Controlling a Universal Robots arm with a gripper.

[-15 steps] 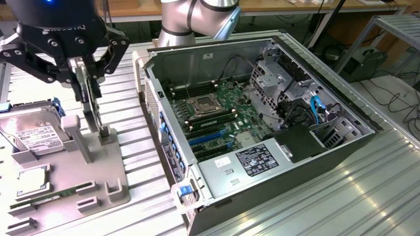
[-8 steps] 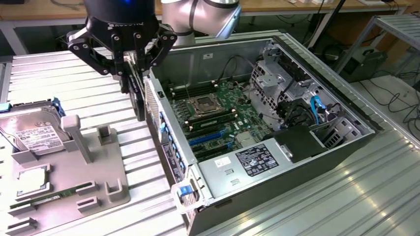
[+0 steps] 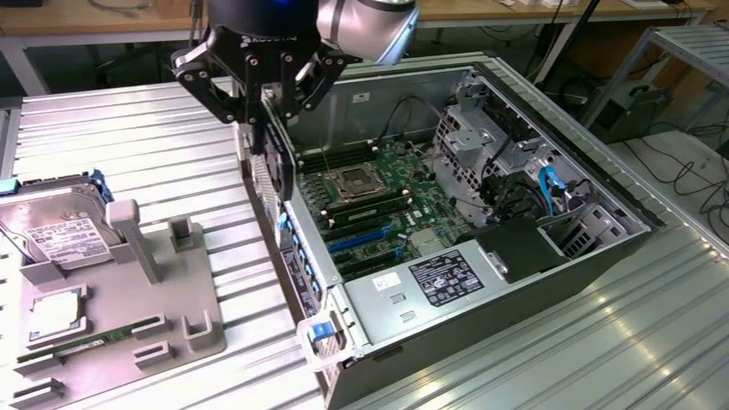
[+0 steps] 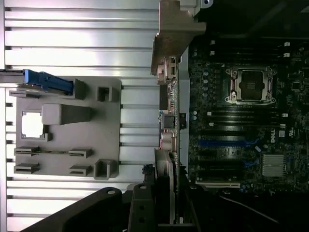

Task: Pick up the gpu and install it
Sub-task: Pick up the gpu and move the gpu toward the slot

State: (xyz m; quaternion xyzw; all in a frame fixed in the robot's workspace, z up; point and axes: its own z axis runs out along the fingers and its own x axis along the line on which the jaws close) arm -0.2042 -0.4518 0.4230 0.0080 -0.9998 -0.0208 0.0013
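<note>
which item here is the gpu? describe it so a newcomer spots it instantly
Find the open computer case on the ribbed metal table; the gripper hangs over its wall at the exterior view's left. The gpu is the thin dark card clamped upright in that gripper. Unlike the hard drive and green RAM stick lying on the gray fixture, it is off the table.

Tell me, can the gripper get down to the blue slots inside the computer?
Probably yes. The computer case lies open, nothing covers the blue slots, and the gripper holds the gpu above the case's edge.
</note>
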